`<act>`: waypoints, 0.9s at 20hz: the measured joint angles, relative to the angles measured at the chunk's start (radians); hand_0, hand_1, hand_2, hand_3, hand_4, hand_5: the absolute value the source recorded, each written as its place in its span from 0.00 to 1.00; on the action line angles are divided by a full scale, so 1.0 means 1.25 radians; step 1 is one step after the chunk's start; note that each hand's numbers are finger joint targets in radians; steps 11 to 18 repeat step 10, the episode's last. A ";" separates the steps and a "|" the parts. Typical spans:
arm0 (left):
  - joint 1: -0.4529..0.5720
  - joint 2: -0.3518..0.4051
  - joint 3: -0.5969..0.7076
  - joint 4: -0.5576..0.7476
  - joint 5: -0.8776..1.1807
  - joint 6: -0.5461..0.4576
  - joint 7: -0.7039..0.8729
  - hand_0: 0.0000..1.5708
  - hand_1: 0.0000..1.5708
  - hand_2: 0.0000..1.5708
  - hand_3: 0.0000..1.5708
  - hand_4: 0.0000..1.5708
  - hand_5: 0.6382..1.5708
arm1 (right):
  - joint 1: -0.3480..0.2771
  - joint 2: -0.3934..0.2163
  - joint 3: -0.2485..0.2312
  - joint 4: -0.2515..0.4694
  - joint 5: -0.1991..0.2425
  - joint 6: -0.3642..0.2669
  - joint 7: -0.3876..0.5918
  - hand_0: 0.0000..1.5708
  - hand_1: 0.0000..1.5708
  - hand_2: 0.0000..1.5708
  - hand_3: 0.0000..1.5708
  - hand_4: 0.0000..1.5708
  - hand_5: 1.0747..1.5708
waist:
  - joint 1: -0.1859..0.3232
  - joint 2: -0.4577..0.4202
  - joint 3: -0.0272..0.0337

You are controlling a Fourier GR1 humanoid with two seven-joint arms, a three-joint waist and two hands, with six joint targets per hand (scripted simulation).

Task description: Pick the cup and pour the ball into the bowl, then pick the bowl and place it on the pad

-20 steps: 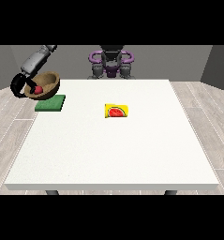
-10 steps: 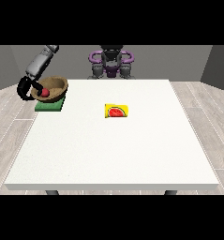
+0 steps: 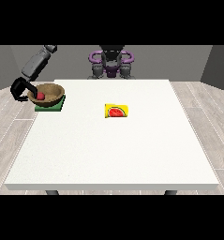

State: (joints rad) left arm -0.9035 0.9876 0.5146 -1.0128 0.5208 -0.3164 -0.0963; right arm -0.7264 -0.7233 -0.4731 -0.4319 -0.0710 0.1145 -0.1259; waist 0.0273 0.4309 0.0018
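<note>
The brown bowl (image 3: 48,95) sits level on the green pad (image 3: 51,106) at the table's far left, with the red ball (image 3: 39,95) inside it. The black hand at the view's left (image 3: 19,89) is at the bowl's left rim, off the table's edge, with its fingers curled round the rim. The yellow cup (image 3: 116,111) with a watermelon print lies on its side near the table's middle, well apart from the bowl. No hand shows at the view's right.
The white table (image 3: 113,154) stretches towards the camera. The robot's torso (image 3: 111,63) stands behind the far edge. Its grey arm (image 3: 36,63) slants down over the far left corner to the bowl.
The hand has carried the tilted bowl rightwards and down from beyond the table's left edge. The bowl now stands level on the green pad.
</note>
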 measured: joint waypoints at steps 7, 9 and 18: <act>0.013 0.000 0.005 -0.038 0.017 0.018 0.016 0.00 0.00 0.00 0.00 0.00 0.94 | -0.030 -0.048 -0.016 0.027 -0.012 0.017 0.010 0.21 0.21 0.25 0.33 0.00 0.84 | -0.003 0.008 -0.0003; 0.017 0.001 0.004 -0.029 0.017 0.015 0.016 0.00 0.00 0.00 0.00 0.00 0.94 | -0.048 -0.066 -0.020 0.025 -0.020 0.030 0.031 0.13 0.13 0.19 0.28 0.00 0.81 | -0.005 -0.001 -0.0003; 0.017 0.004 0.005 -0.025 0.017 0.016 0.016 0.00 0.00 0.00 0.00 0.00 0.94 | -0.057 -0.076 -0.023 0.024 -0.025 0.041 0.042 0.09 0.09 0.18 0.24 0.00 0.79 | -0.008 -0.002 -0.0006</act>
